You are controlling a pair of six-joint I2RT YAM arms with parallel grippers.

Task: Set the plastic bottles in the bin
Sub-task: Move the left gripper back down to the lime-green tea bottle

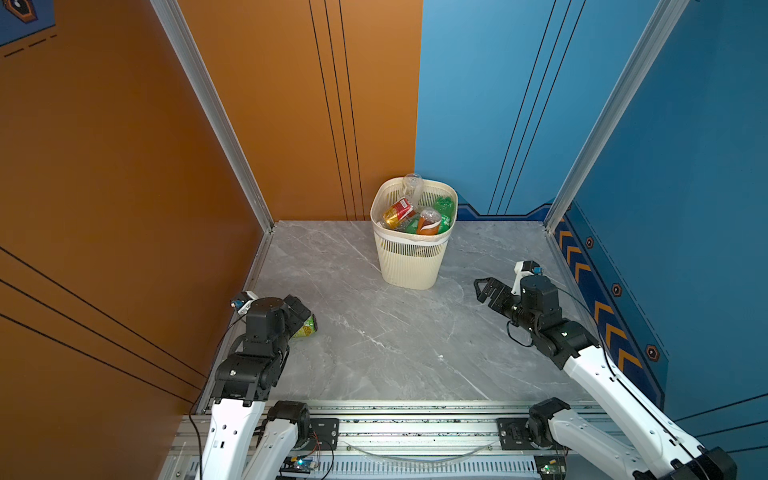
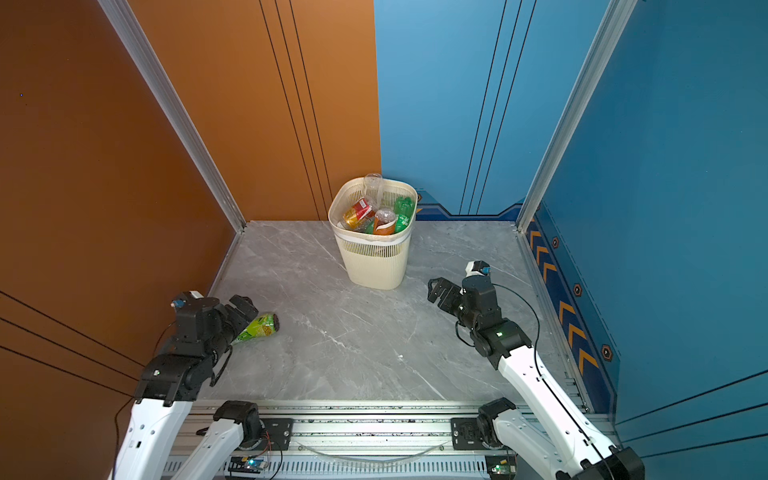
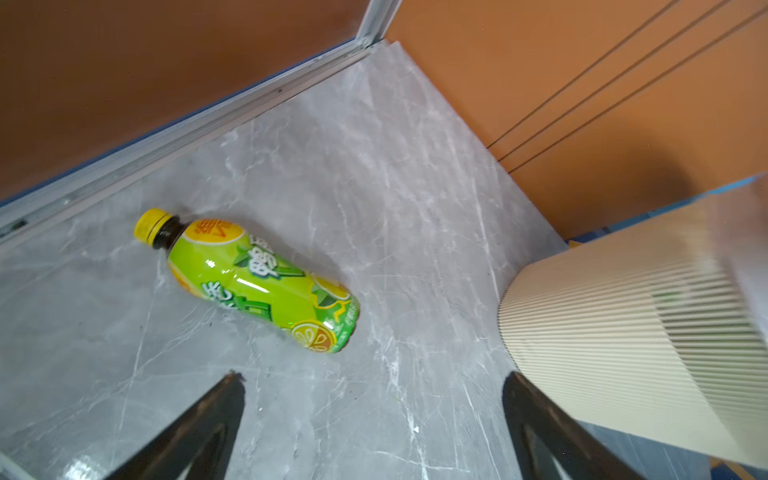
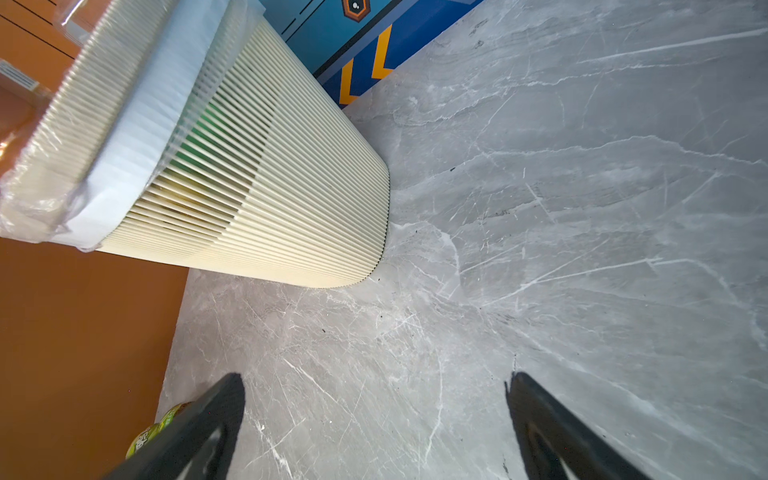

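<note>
1 yellow-green labelled bottle [image 3: 257,282] lies on the worktop [image 1: 374,345]; both end effectors are empty.
The bottle is on its side near the left wall, yellow cap towards the wall rail. It is just ahead of the left end effector [image 3: 374,376], whose jaws stand wide apart and clear of it. The right end effector [image 4: 374,376] hovers near the bin [image 1: 409,266], jaws equally spread, holding nothing. The bin stands upright at back centre, filled nearly to the rim with bottles [image 1: 415,216]; 1 clear bottle [image 1: 412,187] pokes above it.
</note>
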